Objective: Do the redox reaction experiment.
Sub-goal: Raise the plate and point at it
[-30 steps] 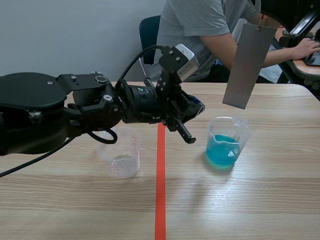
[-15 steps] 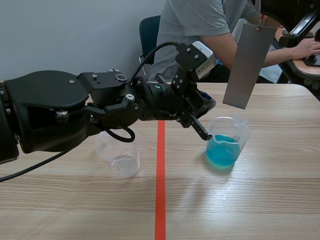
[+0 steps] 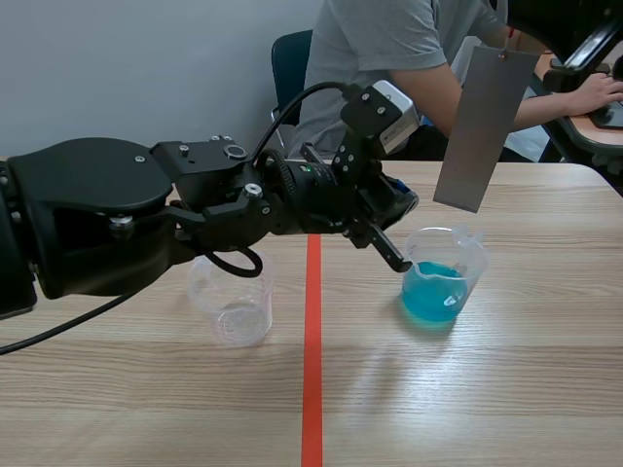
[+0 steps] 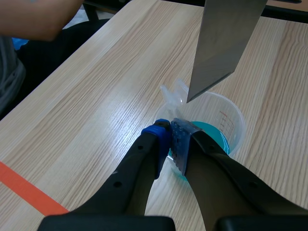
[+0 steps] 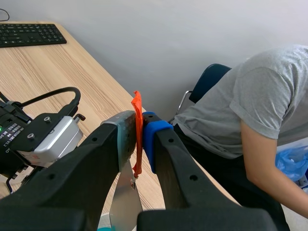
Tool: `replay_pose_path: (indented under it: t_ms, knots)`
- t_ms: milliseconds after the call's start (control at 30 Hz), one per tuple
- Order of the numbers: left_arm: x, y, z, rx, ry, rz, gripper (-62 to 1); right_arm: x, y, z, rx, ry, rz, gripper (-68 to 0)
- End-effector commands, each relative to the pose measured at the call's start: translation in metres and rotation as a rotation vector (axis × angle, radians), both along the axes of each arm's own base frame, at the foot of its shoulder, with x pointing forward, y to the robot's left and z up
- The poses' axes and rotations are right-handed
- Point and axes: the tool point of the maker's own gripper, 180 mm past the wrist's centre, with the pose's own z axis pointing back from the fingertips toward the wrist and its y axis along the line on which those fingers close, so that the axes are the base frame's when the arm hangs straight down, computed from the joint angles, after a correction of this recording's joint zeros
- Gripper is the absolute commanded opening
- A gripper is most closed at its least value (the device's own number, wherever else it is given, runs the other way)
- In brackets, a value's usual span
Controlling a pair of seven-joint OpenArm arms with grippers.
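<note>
Right wrist view: the right pincer [image 5: 139,130] is closed on an orange tie [image 5: 137,103], and from that tie a flat metal strip [image 5: 124,202] hangs straight below the fingers. Its long axis is close to upright, with only a slight lean.

Below the strip's free end, and a little to the side nearer the left arm, stands a clear beaker [image 3: 443,282] part-filled with blue liquid, upright on the worktop [image 3: 487,389]. The strip's lowest corner sits above the beaker's mouth, over its far rim as the left wrist view shows it, and is clear of both the rim and the liquid.

The left pincer [image 4: 171,137] is in the air above the beaker's near rim with its fingers drawn almost together. They hold nothing.

The coming move looks like a descent by the right arm, since it alone carries the strip and the beaker lies almost directly beneath it. A small sideways correction toward the middle of the beaker's mouth would probably help the strip miss the rim.

A second, empty clear cup [image 3: 234,311] stands well apart, under the left arm.
</note>
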Motion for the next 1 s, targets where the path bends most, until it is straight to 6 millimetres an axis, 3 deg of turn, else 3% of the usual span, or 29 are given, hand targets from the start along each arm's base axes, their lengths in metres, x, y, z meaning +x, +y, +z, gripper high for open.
replay_pose_path:
  t_ms: [0,633,800,967]
  knots:
    - [0.001,-0.01,0.016,-0.037,-0.021,-0.014,-57.8,-0.001,-0.001,0.011,0.003,-0.034,0.011,-66.2]
    - [0.001,-0.001,0.009,-0.03,-0.002,-0.005,-57.7,-0.001,-0.001,0.011,0.003,-0.034,0.011,-66.2]
    - [0.01,0.04,0.007,-0.048,0.004,0.068,-57.7,-0.001,-0.001,0.011,0.003,-0.034,0.011,-66.2]
    - [0.01,0.111,0.018,-0.089,-0.026,0.17,-57.7,-0.001,-0.001,0.011,0.003,-0.034,0.011,-66.2]
